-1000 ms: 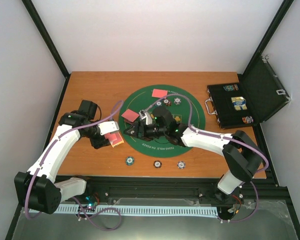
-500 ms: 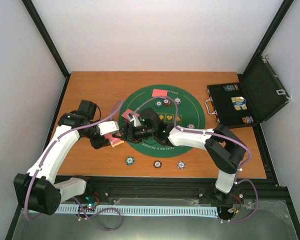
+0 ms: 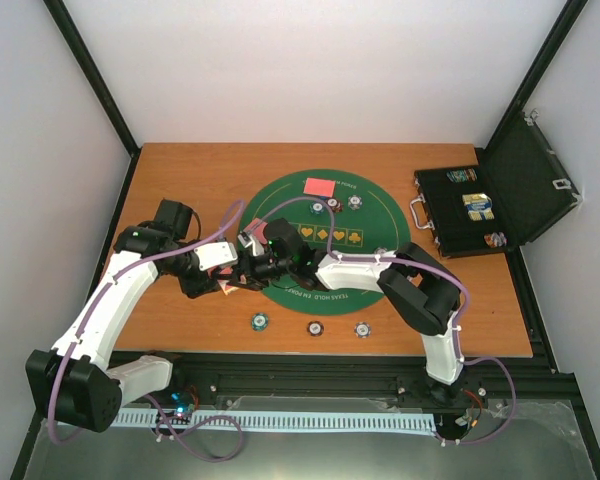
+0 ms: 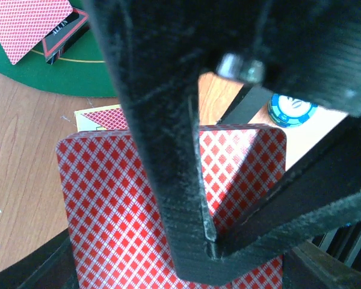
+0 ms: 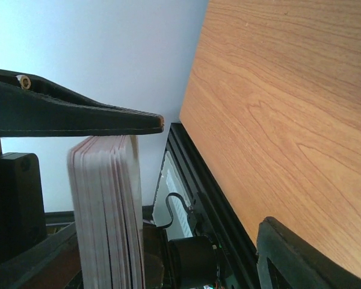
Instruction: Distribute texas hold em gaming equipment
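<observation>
Wood of the table (image 3: pixel 180 335) nearest me carries three chips (image 3: pixel 314 327) in a row. Just beyond them, my left gripper (image 3: pixel 218 278) is clamped tight on the deck (image 4: pixel 114 205). The deck's red diamond backs face the wrist camera, its long axis runs out along the fingers, and its free short end points toward the green mat (image 3: pixel 380 250). My right gripper (image 3: pixel 242 264) meets it from the mat side, jaws apart, holding nothing. One finger (image 4: pixel 162 120) crosses the top card's back; I cannot tell if it touches. Farther out, a single card (image 3: pixel 321 186) lies flat on the mat, long axis left to right, near three mat chips (image 3: pixel 334 204). At far right the black case (image 3: pixel 460 215) stands open.
</observation>
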